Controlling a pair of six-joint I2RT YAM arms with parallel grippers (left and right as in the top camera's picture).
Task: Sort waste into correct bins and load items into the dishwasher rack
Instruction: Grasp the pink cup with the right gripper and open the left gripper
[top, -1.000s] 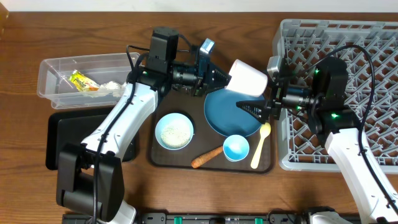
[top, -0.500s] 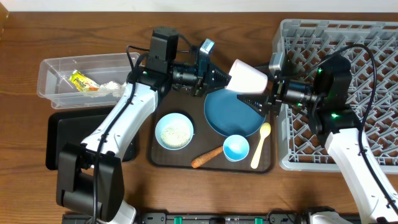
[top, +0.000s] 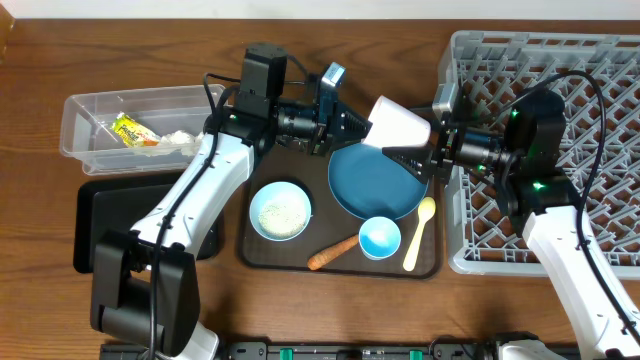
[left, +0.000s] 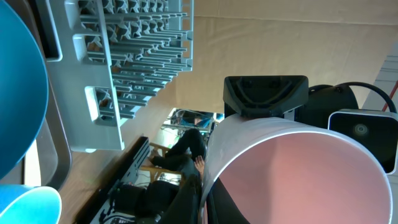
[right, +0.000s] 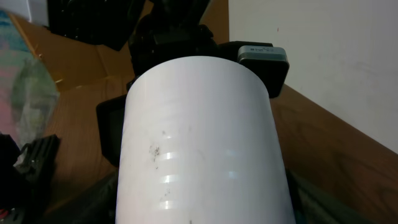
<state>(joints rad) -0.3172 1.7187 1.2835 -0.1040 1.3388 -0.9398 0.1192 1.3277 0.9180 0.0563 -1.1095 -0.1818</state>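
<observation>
A white cup with a pink inside (top: 400, 123) hangs tilted in the air above the dark-blue plate (top: 370, 185). My left gripper (top: 362, 128) is shut on the cup's rim (left: 214, 168), one finger inside and one outside. From the right, my right gripper (top: 400, 140) stands open astride the cup's white wall (right: 199, 137), its dark fingers close on either side. The grey dishwasher rack (top: 540, 50) stands at the right. The blue-inside cup (top: 380, 237), cream spoon (top: 418, 232), carrot piece (top: 332, 252) and pale-blue bowl (top: 280, 210) with rice bits lie on the brown tray (top: 260, 255).
The clear tub (top: 100, 105) at the far left holds the yellow-green wrapper (top: 132, 130) and white paper (top: 180, 137). The black tray (top: 100, 230) lies in front of it, partly under my left arm. The rack's near wall (left: 124, 62) shows in the left wrist view.
The right gripper has barely moved, but its jaws have narrowed around the cup. The left gripper and cup have stayed put.
</observation>
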